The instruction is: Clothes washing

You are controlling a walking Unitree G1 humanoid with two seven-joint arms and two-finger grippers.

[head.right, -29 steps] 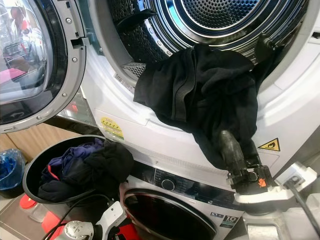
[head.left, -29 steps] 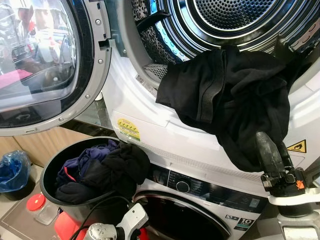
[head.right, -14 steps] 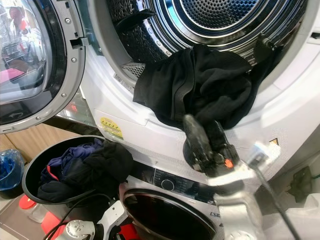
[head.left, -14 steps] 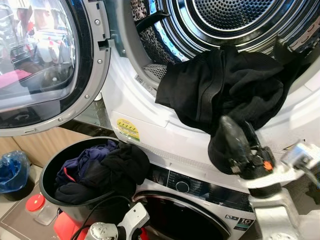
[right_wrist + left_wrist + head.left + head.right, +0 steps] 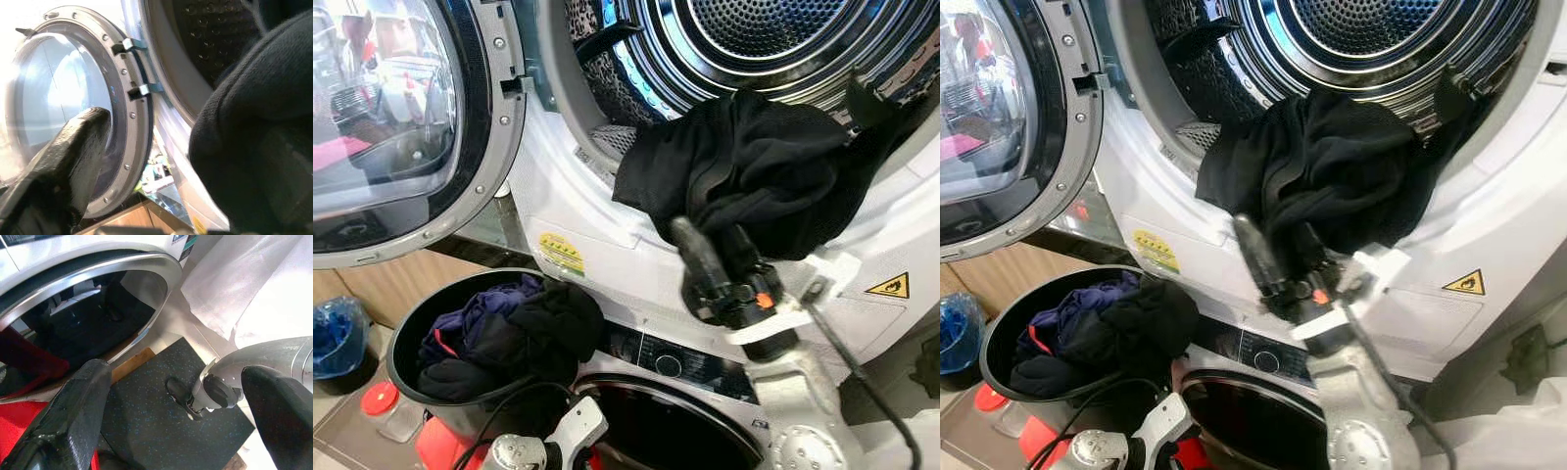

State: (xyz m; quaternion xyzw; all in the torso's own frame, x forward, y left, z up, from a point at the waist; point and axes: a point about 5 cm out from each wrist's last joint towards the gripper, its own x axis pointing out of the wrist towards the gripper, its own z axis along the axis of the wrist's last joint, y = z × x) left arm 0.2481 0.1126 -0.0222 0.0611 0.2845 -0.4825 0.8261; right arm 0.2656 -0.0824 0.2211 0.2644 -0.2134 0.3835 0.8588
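Observation:
A black garment (image 5: pixel 754 166) is draped over the lower rim of the upper machine's open drum (image 5: pixel 754 39), partly inside and partly out. My right gripper (image 5: pixel 710 240) is raised against the garment's lower edge, open; one finger (image 5: pixel 63 166) is bare, and the cloth (image 5: pixel 254 147) bulges over the other side. A round black basket (image 5: pixel 406 333) at lower left holds dark clothes (image 5: pixel 509 333). My left gripper (image 5: pixel 176 372) hangs low and open, with nothing between its fingers, in front of the lower machine's door (image 5: pixel 98 298).
The upper machine's round glass door (image 5: pixel 401 127) stands open to the left. A blue bag (image 5: pixel 337 333) and a red lid (image 5: pixel 380 397) lie on the floor beside the basket. A dark mat (image 5: pixel 161 416) covers the floor below the lower machine.
My right gripper has swung left and upward from under the hanging cloth. The part of the garment that hung down the machine's front is now bunched up on the rim.

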